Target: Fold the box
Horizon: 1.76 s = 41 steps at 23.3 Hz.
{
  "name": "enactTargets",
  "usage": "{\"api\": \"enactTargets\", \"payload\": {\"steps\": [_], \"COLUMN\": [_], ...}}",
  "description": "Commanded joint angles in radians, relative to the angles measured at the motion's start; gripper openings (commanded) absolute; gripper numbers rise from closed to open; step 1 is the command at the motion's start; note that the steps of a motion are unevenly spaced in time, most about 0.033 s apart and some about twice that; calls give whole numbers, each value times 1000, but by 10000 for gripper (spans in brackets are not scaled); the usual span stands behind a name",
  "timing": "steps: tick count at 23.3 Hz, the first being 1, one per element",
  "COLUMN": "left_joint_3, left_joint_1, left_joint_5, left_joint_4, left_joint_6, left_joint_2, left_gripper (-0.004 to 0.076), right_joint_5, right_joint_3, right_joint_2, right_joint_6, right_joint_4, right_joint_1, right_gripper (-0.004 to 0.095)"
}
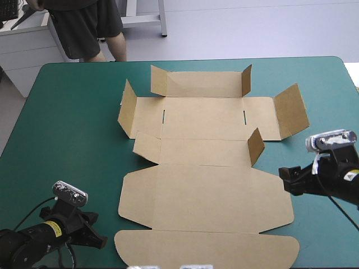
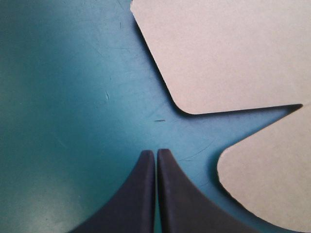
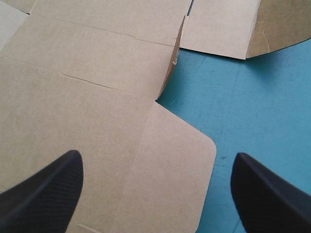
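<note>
The brown box (image 1: pixel 202 190) lies as a cut sheet in the middle of the table, its wide lid panels flat toward the near edge. Small side flaps stand raised at its far part, one (image 1: pixel 256 145) near the middle right. My left gripper (image 1: pixel 101 242) hovers shut above the cover beside the box's near left corner. In its own view the left gripper (image 2: pixel 156 151) points at the notch between two rounded flaps of the box (image 2: pixel 228 53). My right gripper (image 1: pixel 283 179) stands open at the box's right edge. In its view the right gripper (image 3: pixel 155 162) straddles a rounded corner of the box (image 3: pixel 97 73).
Bare teal-green cover (image 1: pixel 67 140) stretches left of the box, with a narrower strip (image 1: pixel 325 89) to its right. Raised flaps stand at the box's far left (image 1: pixel 128 109) and far right (image 1: pixel 291 110).
</note>
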Motion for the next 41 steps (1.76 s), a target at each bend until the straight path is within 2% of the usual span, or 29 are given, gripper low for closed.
{"api": "enactTargets", "payload": {"steps": [1,9,14,18,21,26,29,31,34,36,41], "left_joint_3": [-26,-26,-26,-26,-26,-26,-26,-26,-26,-26,-26], "left_joint_1": [0,0,0,0,0,0,0,0,0,0,0], "left_joint_5": [-45,-45,-45,-45,-45,-45,-45,-45,-45,-45,-72], "left_joint_4": [-5,-5,-3,-3,-3,-3,-3,-3,-3,-3,-3], "left_joint_6": [-9,-9,-9,-9,-9,-9,-9,-9,-7,-7,-7], "left_joint_2": [1,1,1,1,1,1,1,1,1,1,1], "left_gripper": [-8,-8,-8,-8,-8,-8,-8,-8,-8,-8,-8], "right_joint_5": [-3,19,-20,-50,-66,-74,-74,-68,-51,-20,-24], "right_joint_3": [-104,-286,-358,-404,-434,-458,-458,-458,-458,-458,-458], "right_joint_2": [138,489,697,787,848,909,931,941,946,946,946], "right_joint_6": [-4,-45,-56,-46,-12,-7,-2,16,19,11,11], "right_joint_4": [72,186,127,54,11,11,11,11,11,11,6], "right_joint_1": [-1,10,126,187,209,211,211,211,211,211,211], "right_gripper": [769,769,769,769,769,739,637,516,267,-18,-8]}}
